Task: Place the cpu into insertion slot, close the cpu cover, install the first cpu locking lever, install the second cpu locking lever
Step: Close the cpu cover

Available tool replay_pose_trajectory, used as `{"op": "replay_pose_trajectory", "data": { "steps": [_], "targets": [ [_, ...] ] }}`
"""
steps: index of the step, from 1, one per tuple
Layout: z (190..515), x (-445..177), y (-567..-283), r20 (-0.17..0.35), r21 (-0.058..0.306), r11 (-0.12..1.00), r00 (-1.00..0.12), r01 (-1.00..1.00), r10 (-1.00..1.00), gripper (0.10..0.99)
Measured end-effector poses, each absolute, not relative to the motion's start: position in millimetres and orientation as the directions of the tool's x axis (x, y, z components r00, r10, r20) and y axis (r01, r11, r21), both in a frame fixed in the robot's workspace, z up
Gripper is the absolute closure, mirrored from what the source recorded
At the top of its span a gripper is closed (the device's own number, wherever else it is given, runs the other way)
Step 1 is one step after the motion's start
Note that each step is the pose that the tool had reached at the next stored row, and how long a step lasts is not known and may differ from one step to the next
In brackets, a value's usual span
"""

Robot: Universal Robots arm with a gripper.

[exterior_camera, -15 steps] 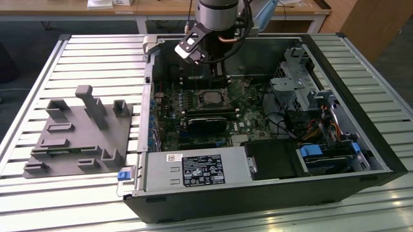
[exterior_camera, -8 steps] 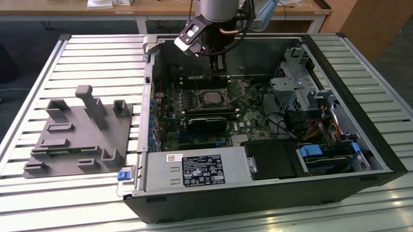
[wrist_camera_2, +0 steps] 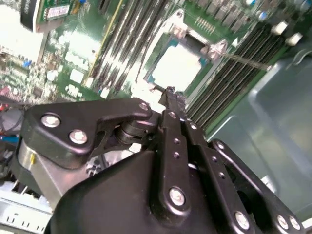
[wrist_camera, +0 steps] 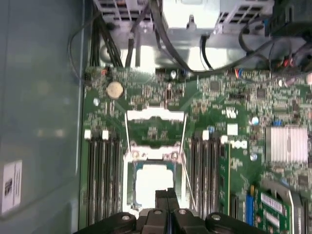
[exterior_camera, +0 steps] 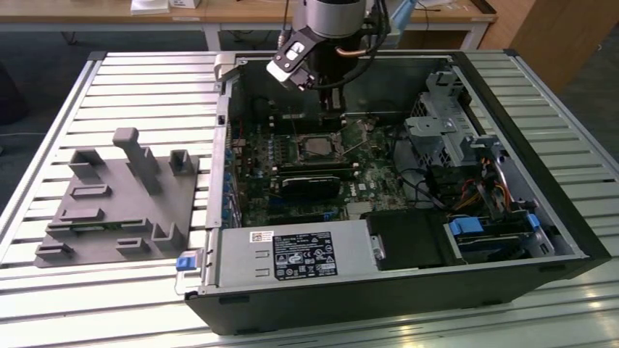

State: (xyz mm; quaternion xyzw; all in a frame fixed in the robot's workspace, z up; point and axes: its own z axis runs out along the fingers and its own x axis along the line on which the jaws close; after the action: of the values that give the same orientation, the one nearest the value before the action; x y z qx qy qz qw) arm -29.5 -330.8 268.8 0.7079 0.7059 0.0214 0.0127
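The cpu, a pale square chip, lies in the insertion slot on the green board; both wrist views show it. The cpu cover, a silvery frame, stands flipped open past the slot's far edge, and green board shows through its window. Thin wire locking levers are raised beside it, one of them reaching out past the slot. My gripper is shut with nothing in it, its tips just above the slot's near edge. In the exterior view the gripper hangs over the board just behind the slot.
Memory slots flank the socket on both sides. A black card lies just in front of it. The case walls, a drive cage, cables and a power supply ring the board. A grey fixture sits on the table.
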Motion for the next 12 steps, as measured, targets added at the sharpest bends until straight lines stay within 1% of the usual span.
{"op": "replay_pose_trajectory", "data": {
  "steps": [12],
  "targets": [
    [262.2, -5.7, -328.0, 0.012, 0.044, 0.011, -0.011, 0.999, 1.000, 0.980]
  ]
}}
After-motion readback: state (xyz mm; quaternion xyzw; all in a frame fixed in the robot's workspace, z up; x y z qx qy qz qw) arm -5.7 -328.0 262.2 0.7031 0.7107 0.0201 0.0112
